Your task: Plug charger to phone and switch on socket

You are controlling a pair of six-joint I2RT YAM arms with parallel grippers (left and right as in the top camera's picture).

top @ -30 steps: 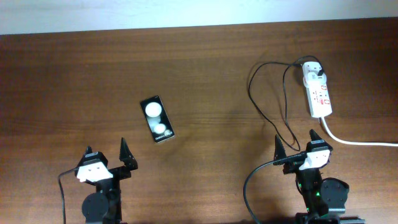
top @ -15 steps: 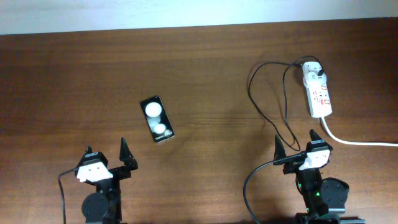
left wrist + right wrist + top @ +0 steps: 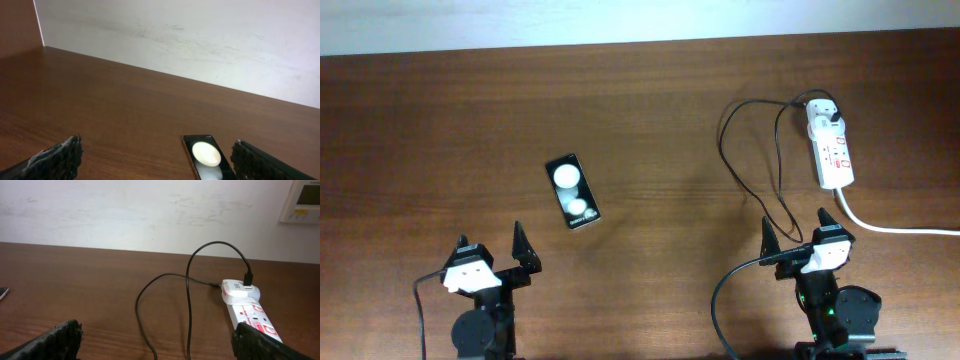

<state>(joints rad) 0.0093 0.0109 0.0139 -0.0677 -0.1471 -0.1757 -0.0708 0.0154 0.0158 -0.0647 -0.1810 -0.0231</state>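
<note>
The black phone [image 3: 572, 191] with two white blobs lies flat left of centre; it also shows in the left wrist view [image 3: 205, 155]. The white power strip [image 3: 831, 152] with red markings lies at the far right, also in the right wrist view [image 3: 252, 317]. The charger's white plug adapter [image 3: 823, 118] sits in the strip's far end, and its black cable [image 3: 752, 180] loops toward my right gripper [image 3: 799, 232]. The cable shows in the right wrist view [image 3: 188, 300] too. My left gripper [image 3: 492, 243] is open and empty, near the phone. My right gripper is open and empty.
The power strip's thick white cord [image 3: 895, 229] runs off the right edge. A white wall [image 3: 200, 35] backs the table's far edge. A white wall panel [image 3: 302, 200] hangs at the upper right in the right wrist view.
</note>
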